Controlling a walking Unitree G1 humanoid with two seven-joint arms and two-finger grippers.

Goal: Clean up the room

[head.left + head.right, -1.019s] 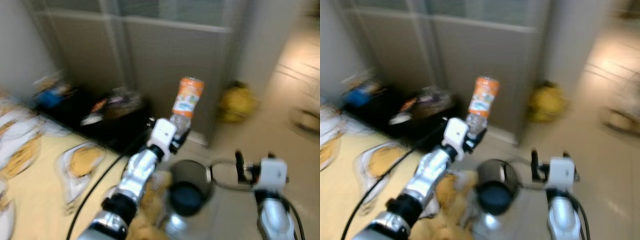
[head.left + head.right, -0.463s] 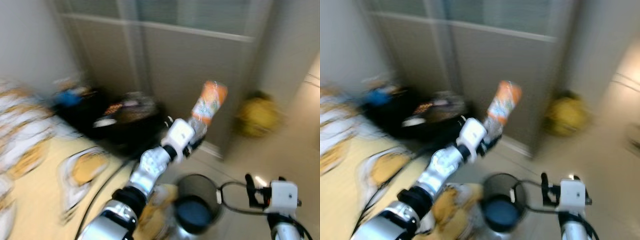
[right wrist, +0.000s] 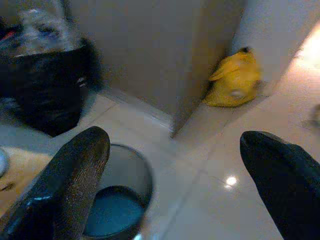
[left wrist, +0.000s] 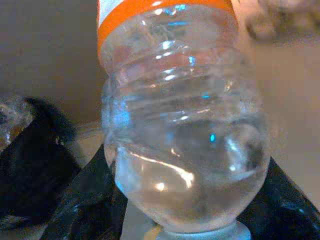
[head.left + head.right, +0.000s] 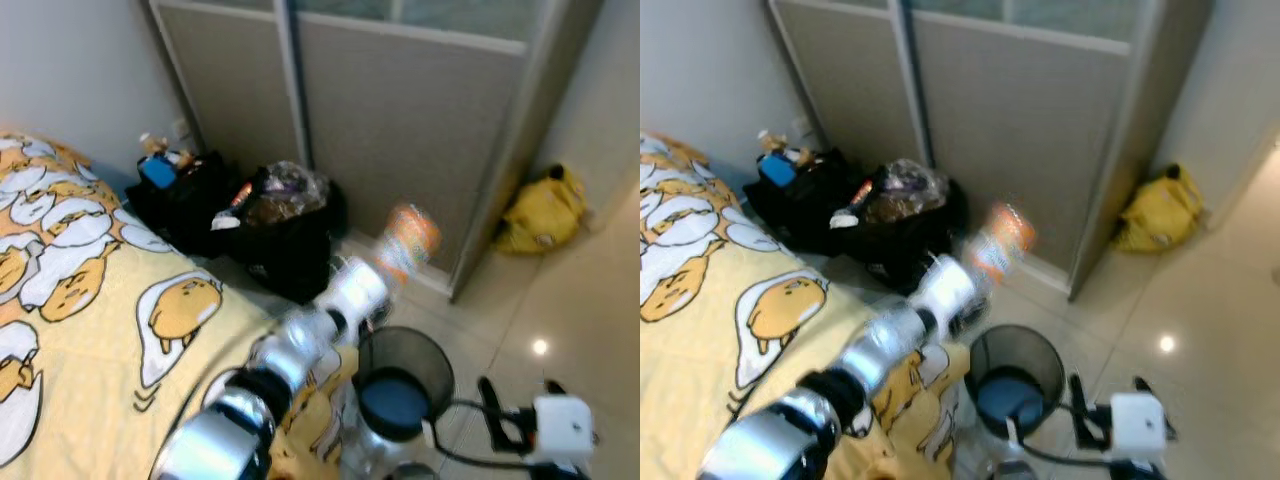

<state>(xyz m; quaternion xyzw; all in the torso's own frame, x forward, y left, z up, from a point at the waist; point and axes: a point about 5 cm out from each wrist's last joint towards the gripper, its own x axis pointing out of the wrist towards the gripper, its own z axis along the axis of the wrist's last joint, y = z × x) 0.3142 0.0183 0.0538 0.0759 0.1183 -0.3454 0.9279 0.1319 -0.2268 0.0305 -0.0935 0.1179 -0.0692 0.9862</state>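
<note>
A clear plastic bottle [image 5: 406,238] with an orange label, motion-blurred, is held up by my left gripper [image 5: 378,272], which is shut on its lower end. The bottle [image 4: 182,115] sits between black fingers [image 4: 75,212] in the left wrist view. It hangs just above the far rim of a black mesh waste bin [image 5: 437,357] on the tiled floor; the bin has a blue bottom. My right gripper [image 5: 518,395] is low at the right of the bin, its fingers [image 3: 75,175] spread wide and holding nothing.
Black bags stuffed with rubbish [image 5: 282,228] stand against the grey sliding doors [image 5: 400,110]. A yellow bag [image 5: 545,208] lies in the corner to the right. The bed with its egg-pattern sheet [image 5: 80,300] takes up the left. A cable loop [image 5: 455,462] hangs from my right gripper.
The camera has swung, and the scene now shows sharper and from higher up. My left arm with the bottle has come down closer to the bin. The right gripper stays open.
</note>
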